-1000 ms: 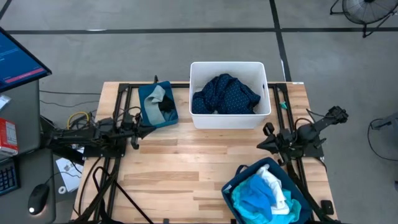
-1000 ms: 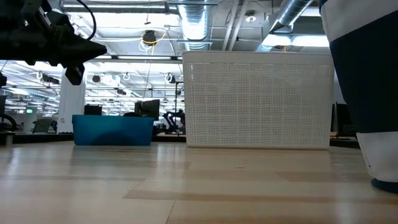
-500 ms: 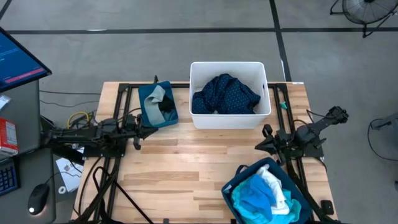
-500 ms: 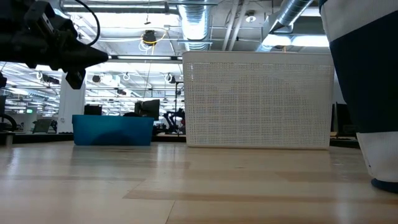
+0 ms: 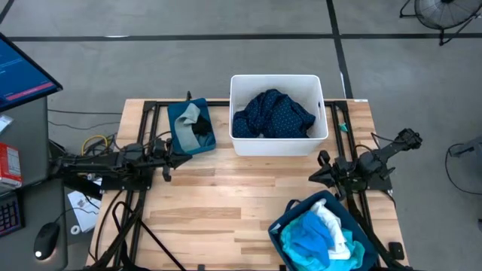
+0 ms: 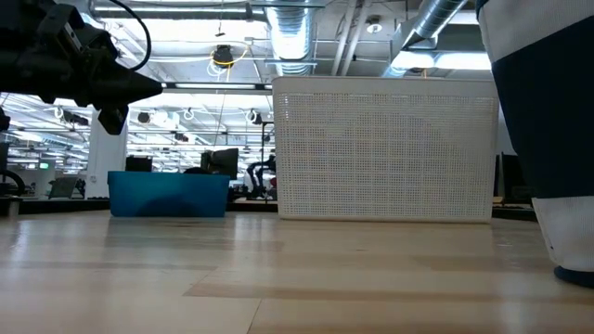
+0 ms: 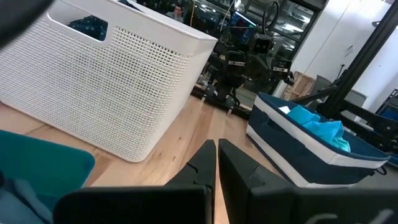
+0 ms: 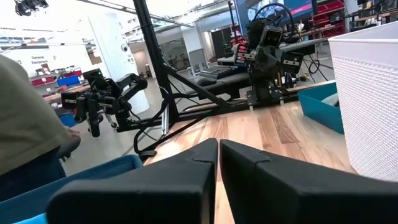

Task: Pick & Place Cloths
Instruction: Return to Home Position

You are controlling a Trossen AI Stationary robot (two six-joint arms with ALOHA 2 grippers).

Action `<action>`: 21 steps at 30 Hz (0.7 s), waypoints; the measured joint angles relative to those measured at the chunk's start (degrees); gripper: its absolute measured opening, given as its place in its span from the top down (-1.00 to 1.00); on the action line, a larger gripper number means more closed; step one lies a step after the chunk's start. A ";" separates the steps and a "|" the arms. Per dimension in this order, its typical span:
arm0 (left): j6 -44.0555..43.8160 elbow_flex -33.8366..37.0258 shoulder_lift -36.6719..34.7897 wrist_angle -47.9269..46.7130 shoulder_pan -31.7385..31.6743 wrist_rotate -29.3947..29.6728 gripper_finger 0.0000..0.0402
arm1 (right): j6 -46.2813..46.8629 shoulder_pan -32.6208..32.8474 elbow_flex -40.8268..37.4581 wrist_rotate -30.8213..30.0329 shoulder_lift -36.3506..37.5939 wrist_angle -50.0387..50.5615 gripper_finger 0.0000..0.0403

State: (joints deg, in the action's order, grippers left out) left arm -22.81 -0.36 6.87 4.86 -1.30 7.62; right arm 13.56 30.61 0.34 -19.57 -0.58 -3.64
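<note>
The left gripper [image 5: 175, 156] is being held low over the left side of the table [image 5: 226, 196], just beside the teal bin [image 5: 194, 147]. Its fingers are pressed together, with nothing being pinched. The right gripper [image 5: 318, 172] is being held at the right side, between the tub [image 5: 279, 146] and the navy bin [image 5: 280, 226] — its fingers are likewise pressed together on nothing. The dotted navy cloth [image 5: 273, 113] is being contained in the tub. A grey piece [image 5: 188, 118] and a black piece [image 5: 202, 126] are being carried in the teal bin, and the blue cloth [image 5: 309, 237] and white cloth [image 5: 331, 220] in the navy bin.
</note>
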 joint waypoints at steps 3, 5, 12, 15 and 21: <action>-0.01 0.00 0.00 0.01 0.00 0.00 0.99 | 0.00 0.00 -0.01 0.00 0.00 0.00 0.91; -0.01 0.00 0.00 0.05 0.00 0.00 0.99 | 0.00 0.00 -0.02 0.02 0.00 0.00 0.91; 0.00 0.00 0.00 0.20 0.00 0.00 0.99 | 0.01 0.00 -0.02 0.01 0.00 0.00 0.92; 0.00 0.00 0.00 0.35 0.00 0.00 0.99 | 0.02 0.00 -0.03 0.00 0.00 0.00 0.91; 0.00 0.00 0.00 0.46 0.00 0.00 0.99 | 0.02 0.00 -0.04 0.00 0.00 0.00 0.92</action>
State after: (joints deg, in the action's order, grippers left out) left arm -22.81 -0.36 6.87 5.32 -1.30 7.62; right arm 13.58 30.61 0.30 -19.57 -0.58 -3.64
